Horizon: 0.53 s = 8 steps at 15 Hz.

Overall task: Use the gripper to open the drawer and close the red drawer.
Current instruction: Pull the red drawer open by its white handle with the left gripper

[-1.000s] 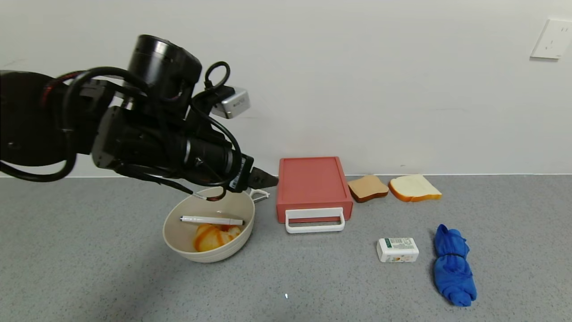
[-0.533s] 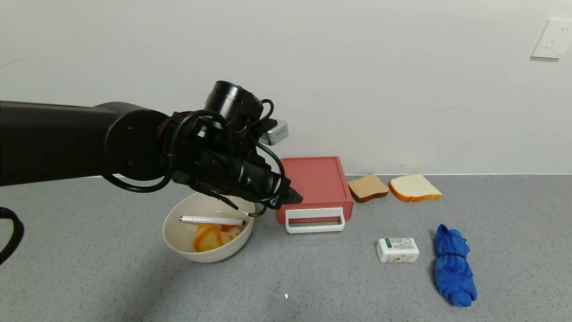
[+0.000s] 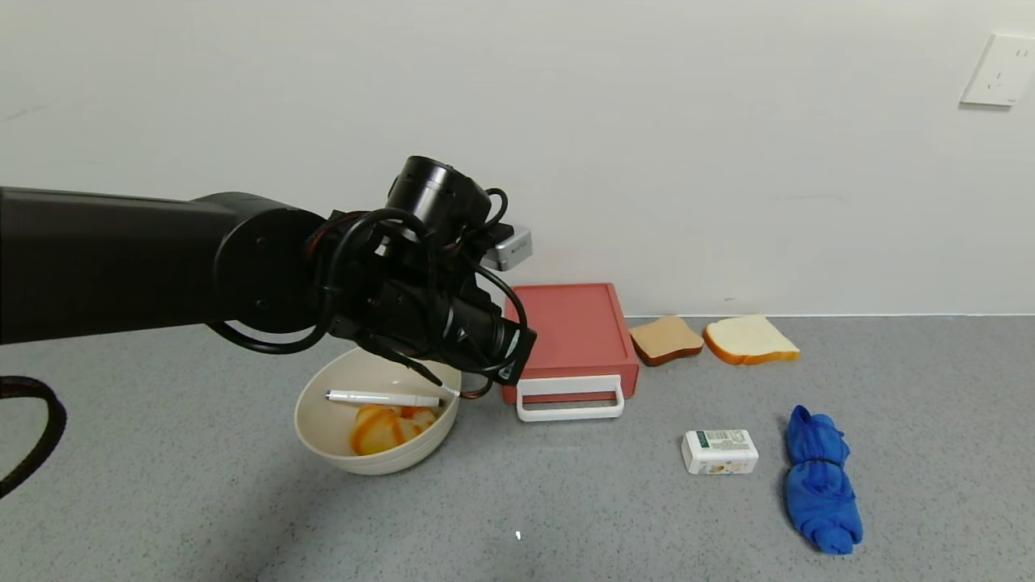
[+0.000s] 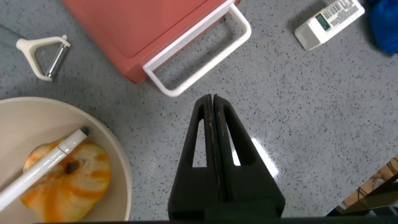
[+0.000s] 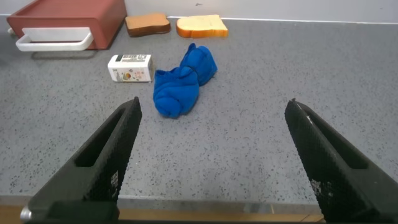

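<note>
The salmon-red drawer (image 3: 566,327) lies flat against the back wall, its tray pushed in and its white loop handle (image 3: 570,400) facing me. My left gripper (image 3: 514,369) hangs just left of the handle, above the table between the bowl and the drawer. In the left wrist view the left gripper (image 4: 211,101) is shut and empty, its tips a short way in front of the handle (image 4: 199,57) and apart from the drawer (image 4: 143,28). My right gripper (image 5: 213,106) is open and empty, well above the table's near edge, far from the drawer (image 5: 68,17).
A cream bowl (image 3: 323,436) with a white pen (image 3: 380,398) and an orange pastry stands left of the drawer. A white peeler (image 4: 43,53) lies behind the bowl. Two bread slices (image 3: 711,339), a white box (image 3: 720,451) and a blue cloth (image 3: 821,485) lie to the right.
My left arm has swung right and down, from above the bowl to just beside the drawer's handle. The drawer has not moved.
</note>
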### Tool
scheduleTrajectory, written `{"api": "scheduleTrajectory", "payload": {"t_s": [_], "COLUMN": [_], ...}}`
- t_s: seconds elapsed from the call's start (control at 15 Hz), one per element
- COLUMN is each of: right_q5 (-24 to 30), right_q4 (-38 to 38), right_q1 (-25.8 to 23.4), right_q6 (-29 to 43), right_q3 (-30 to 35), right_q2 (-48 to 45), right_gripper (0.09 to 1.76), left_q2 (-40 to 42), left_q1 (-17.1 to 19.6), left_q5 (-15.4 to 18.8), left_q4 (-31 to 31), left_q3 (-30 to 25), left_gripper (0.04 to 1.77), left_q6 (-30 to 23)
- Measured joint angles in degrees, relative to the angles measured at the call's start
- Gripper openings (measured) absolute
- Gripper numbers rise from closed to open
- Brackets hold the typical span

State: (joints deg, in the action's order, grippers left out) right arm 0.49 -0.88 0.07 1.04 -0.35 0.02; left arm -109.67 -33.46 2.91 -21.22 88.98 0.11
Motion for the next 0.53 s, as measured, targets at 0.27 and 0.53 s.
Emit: {"api": "scheduleTrajectory", "payload": {"t_s": [0.27, 0.53], "right_q5": [0.00, 0.02], "right_q4": [0.00, -0.02], "right_q1": [0.00, 0.00], "right_q6": [0.01, 0.01], "right_q3": [0.00, 0.00], "right_q2": [0.00, 0.00], "right_gripper": [1.70, 1.70], "left_q2": [0.32, -0.30], "left_q1": [-0.02, -0.11], "left_q5": [5.18, 3.94], "left_q4": [4.34, 5.52], "left_q3": [-1.83, -1.68], "left_gripper": [0.11, 0.11], "left_q6": [0.05, -2.12]}}
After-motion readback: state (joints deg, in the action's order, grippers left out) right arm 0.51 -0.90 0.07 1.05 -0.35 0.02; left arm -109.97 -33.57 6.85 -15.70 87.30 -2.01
